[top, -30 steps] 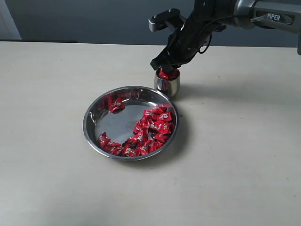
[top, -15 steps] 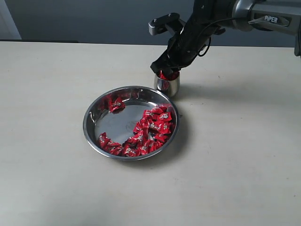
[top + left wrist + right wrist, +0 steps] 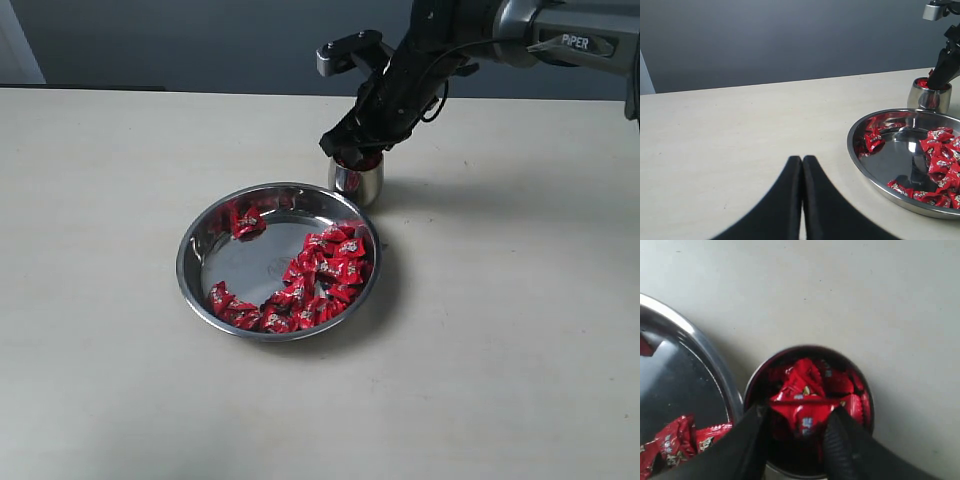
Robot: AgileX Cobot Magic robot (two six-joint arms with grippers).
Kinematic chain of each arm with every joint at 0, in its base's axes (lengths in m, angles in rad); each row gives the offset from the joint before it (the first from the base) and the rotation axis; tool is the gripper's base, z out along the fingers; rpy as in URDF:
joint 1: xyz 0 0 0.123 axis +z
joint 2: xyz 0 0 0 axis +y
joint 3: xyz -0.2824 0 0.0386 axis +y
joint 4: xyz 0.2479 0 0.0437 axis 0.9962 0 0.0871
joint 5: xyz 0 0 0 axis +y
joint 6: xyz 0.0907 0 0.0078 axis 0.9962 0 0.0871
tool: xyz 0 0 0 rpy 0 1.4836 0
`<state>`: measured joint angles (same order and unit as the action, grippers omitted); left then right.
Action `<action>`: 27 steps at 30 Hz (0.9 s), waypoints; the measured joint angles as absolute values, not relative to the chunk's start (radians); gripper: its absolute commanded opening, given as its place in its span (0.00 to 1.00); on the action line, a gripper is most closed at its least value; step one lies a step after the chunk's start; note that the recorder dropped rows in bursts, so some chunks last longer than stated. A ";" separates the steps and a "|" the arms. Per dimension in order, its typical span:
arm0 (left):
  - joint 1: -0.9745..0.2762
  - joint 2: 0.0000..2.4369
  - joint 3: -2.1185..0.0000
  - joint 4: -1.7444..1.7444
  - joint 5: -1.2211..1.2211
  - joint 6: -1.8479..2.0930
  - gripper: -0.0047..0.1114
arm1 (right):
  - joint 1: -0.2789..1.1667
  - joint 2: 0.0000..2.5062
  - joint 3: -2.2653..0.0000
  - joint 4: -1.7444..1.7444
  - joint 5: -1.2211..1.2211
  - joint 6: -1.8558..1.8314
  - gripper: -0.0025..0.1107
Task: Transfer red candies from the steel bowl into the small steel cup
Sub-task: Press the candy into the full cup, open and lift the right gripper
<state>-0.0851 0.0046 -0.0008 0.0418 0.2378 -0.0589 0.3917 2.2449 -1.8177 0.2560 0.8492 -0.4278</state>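
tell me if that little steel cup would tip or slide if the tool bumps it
Probably slides before tipping: the small steel cup looks squat and rounded, on a smooth table. The red candies heaped inside likely add some weight. Its polished wall looks slippery, so a side push by the right tool may skate off.

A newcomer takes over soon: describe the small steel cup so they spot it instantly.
On the pale table, find the wide steel bowl of red candies. Just past its far rim, under the right arm's fingers, stands the small steel cup. It is much narrower than the bowl and heaped full of candies.
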 measured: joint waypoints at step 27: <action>-0.085 0.005 -0.001 0.042 0.238 -0.059 0.04 | 0.392 2.221 -1.818 0.254 0.847 -0.426 0.33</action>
